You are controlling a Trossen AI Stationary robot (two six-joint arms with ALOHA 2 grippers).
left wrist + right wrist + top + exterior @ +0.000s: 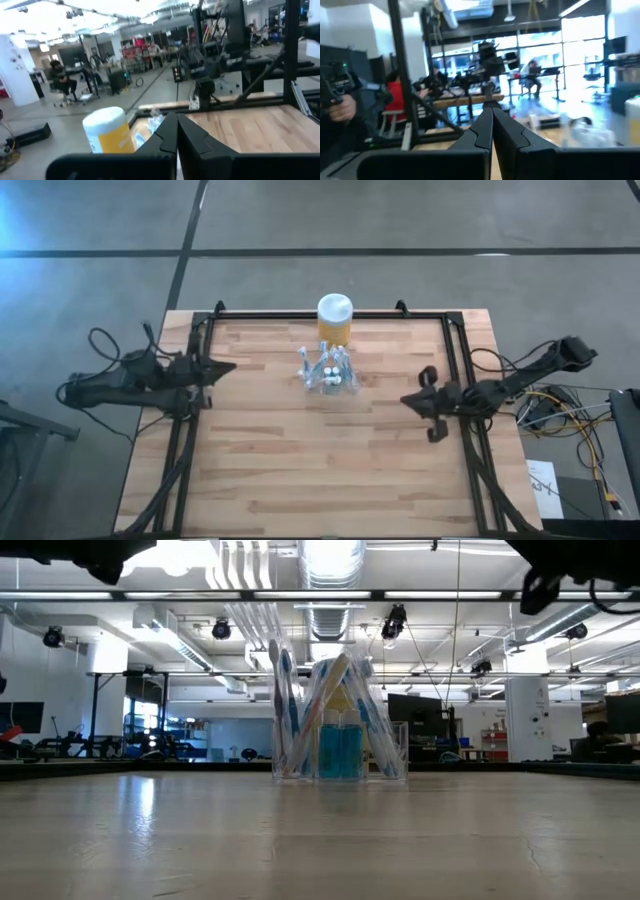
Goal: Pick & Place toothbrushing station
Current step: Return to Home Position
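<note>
1. Open workshop hall beyond the table: ceiling ducts (330, 560) and strip lights overhead, desks and monitors far back. One seated person (60, 80) off in the left wrist view, and a person in red (395, 100) close by the frame in the right wrist view.
2. Grey concrete floor (400, 220) all round, with loose cables (570, 425) off the right side.
3. Light planked wooden table (300, 470), bordered by a black frame (455, 350).
4. Over the table's left edge, left gripper (228, 366), well apart from the holder, fingers pressed tip to tip and gripping nothing.
5. Near the right edge, right gripper (408, 398), likewise closed tight and empty-handed.
6. Upright at the far middle of the table, yellow jar (334, 325) with a white lid.
7. Just in front of that jar, between the two arms, toothbrushing station (328, 375): clear plastic, standing on the wood with nothing blocking either side.
8. Leaning inside it, several toothbrushes (285, 710), with something blue (340, 752) low in its middle, kind unclear.
</note>
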